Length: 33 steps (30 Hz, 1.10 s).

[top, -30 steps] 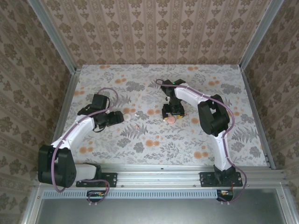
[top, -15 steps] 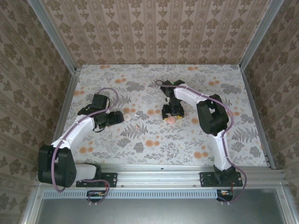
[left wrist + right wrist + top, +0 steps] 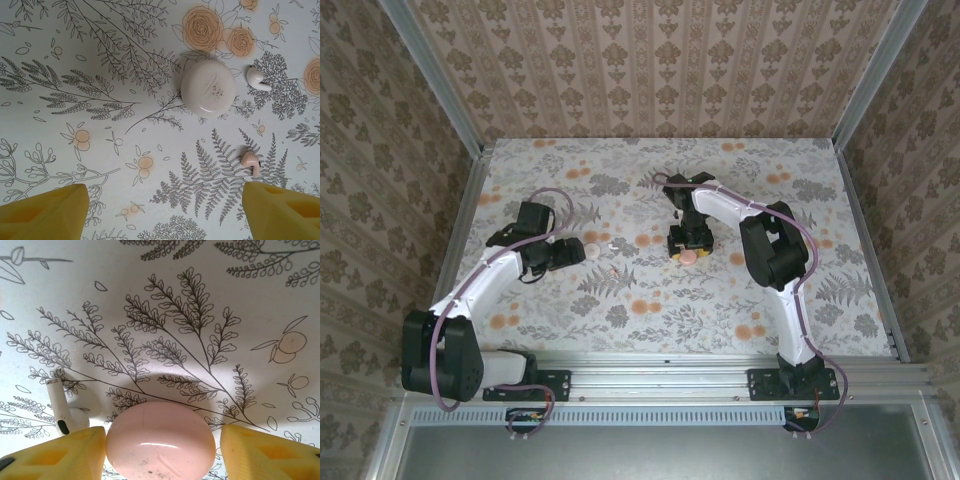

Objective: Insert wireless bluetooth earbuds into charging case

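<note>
Right claw (image 3: 162, 430) straddles the pink case (image 3: 160, 452) on the worktop (image 3: 210, 285), touching on 1 side, a sliver of gap on the other. Left claw (image 3: 164, 186) wide, empty, above the white case (image 3: 208, 88) and 2 earbuds (image 3: 258, 79) (image 3: 250, 161). Smooth, light, likely slippery: pinch across its middle.

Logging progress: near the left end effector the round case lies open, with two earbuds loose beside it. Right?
No. The left wrist view shows the round case closed, not open. The white earbud and the pink earbud do lie loose beside it.
</note>
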### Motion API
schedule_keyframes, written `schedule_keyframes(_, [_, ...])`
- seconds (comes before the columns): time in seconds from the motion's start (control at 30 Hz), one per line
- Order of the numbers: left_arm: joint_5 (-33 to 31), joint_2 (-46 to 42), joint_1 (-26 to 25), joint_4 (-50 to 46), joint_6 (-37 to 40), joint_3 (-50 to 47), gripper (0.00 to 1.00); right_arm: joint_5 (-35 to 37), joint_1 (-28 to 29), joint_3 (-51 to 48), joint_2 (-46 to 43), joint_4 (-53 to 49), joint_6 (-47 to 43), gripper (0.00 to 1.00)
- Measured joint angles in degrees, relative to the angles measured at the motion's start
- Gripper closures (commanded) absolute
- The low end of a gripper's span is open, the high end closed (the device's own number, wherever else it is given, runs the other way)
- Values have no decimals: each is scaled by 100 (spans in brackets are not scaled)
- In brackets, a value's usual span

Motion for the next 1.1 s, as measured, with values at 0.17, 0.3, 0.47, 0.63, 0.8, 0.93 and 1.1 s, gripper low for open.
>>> schedule_keyframes(0.17, [0,0,0,48,2,0,19,0,0,-92,0,17,2,39])
schedule_keyframes(0.3, [0,0,0,61,2,0,19,26,-2,-116,0,15,7,47])
schedule_keyframes(0.47, [17,0,0,63,4,-13,21,31,-2,-299,-129,192,0,48])
schedule_keyframes(0.63, [240,-33,-2,149,66,-20,24,22,17,-979,-682,699,-2,50])
schedule_keyframes(0.8, [557,-280,-74,439,146,-37,26,-92,74,-2179,-2129,1766,-98,51])
schedule_keyframes(0.93, [855,-435,-227,721,177,-48,29,-155,166,-2673,-3136,2422,-293,49])
schedule_keyframes(1.1, [1200,-623,-575,1014,354,-44,33,-280,592,-4068,-4599,4000,-1115,51])
